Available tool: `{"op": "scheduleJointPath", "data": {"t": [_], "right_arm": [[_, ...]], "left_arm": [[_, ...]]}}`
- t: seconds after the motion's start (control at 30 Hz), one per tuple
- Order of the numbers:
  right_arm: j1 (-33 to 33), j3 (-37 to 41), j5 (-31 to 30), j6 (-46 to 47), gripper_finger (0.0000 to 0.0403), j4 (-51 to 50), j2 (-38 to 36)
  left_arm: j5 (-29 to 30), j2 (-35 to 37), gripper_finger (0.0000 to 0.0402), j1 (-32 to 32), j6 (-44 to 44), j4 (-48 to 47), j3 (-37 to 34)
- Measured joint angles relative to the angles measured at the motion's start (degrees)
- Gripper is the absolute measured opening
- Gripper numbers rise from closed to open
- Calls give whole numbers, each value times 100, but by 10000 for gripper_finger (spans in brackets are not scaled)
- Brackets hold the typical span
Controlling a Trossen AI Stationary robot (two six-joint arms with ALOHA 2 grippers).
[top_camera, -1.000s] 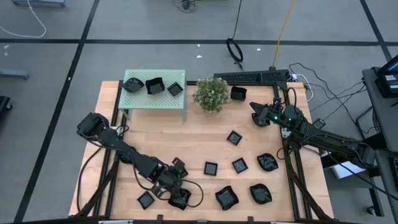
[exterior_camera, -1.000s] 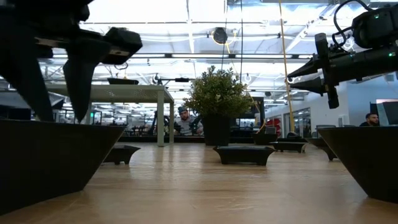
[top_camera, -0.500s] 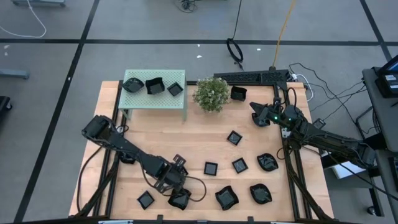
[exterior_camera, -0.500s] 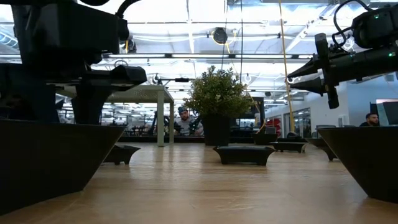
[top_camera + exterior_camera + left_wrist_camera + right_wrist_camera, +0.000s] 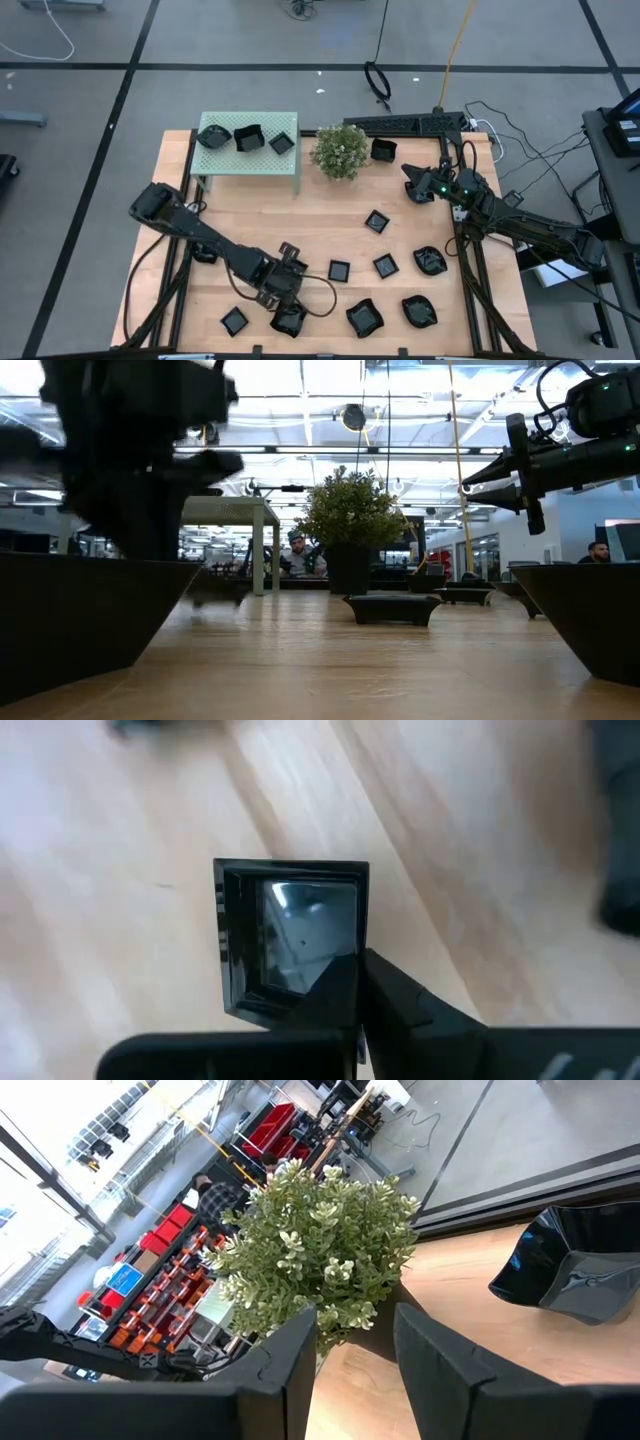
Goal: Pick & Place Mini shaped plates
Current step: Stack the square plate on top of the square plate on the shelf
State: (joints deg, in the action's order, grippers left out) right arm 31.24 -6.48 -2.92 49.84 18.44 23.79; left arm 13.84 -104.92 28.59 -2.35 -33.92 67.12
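Gripping a small square plate (image 5: 290, 940) by one rim, the left gripper (image 5: 287, 283) sits low over the near edge of the table (image 5: 320, 215). In its wrist view the dark fingers (image 5: 345, 985) are clenched on the plate's edge, the glossy dish reaching forward from the jaws with blurred bare wood beneath it, so it looks lifted, though I cannot tell how far clear of the table it is.

The relation that matters next is the way to the green stand (image 5: 250, 160): it lies well away from the left gripper, toward the far left corner of the table, and already carries three black dishes (image 5: 248, 138). My judgement is that the held plate belongs there, so the left arm must swing back along its own side. It is much the nearer arm for that.

A wavy-rimmed plate (image 5: 290, 318) rests just beside the left gripper, on its near side, and another square one (image 5: 234, 320) a little further off.

The right gripper (image 5: 413, 183) waits near the potted plant (image 5: 340, 150), fingers (image 5: 440, 1365) parted and holding nothing.
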Motion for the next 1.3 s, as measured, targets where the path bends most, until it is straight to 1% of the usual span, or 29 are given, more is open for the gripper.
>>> {"op": "scheduleJointPath", "data": {"t": [0.13, 0.23, 0.33, 0.4, 0.47, 0.53, 0.63, 0.77, 0.9, 1.0, 1.1, 1.2, 1.3], "right_arm": [[0, 0, 0, -1, 123, -10, -1], [0, 0, 2, -1, 123, -17, 2], [0, 0, 2, 0, 123, -9, -1], [0, 0, 2, 0, 123, 7, 0], [0, 0, -2, 0, 123, -7, 0], [0, 0, 2, 0, 123, 7, 0], [0, 0, 0, 0, 123, 11, 0], [0, 0, 0, -1, 123, -1, 0], [0, 0, 2, -2, 123, 9, 0], [0, 0, 2, -1, 123, 7, 0], [0, 0, 0, -2, 123, 7, 2], [0, 0, 0, -1, 123, 7, 2], [0, 0, 0, 0, 123, 7, 2]], "left_arm": [[297, 291, 10, -25, -4, 137, 238], [705, 559, 4, -48, -69, 275, 385], [1272, 821, 10, -124, -24, 616, 407], [1738, 991, 13, -179, 17, 663, 401], [2180, 1140, 11, -263, 80, 902, 405], [2552, 1315, 5, -347, 205, 900, 404], [2991, 1546, 8, -552, 427, 1025, 403], [3485, 1850, 9, -872, 380, 1028, 403], [3536, 2062, 6, -1338, 282, 961, 403], [3550, 2116, 12, -1811, 267, 919, 403], [3544, 2109, 6, -2338, 300, 830, 403], [3494, 2109, 6, -2918, 511, 756, 403], [3321, 2109, 13, -3488, 753, 698, 403]]}}
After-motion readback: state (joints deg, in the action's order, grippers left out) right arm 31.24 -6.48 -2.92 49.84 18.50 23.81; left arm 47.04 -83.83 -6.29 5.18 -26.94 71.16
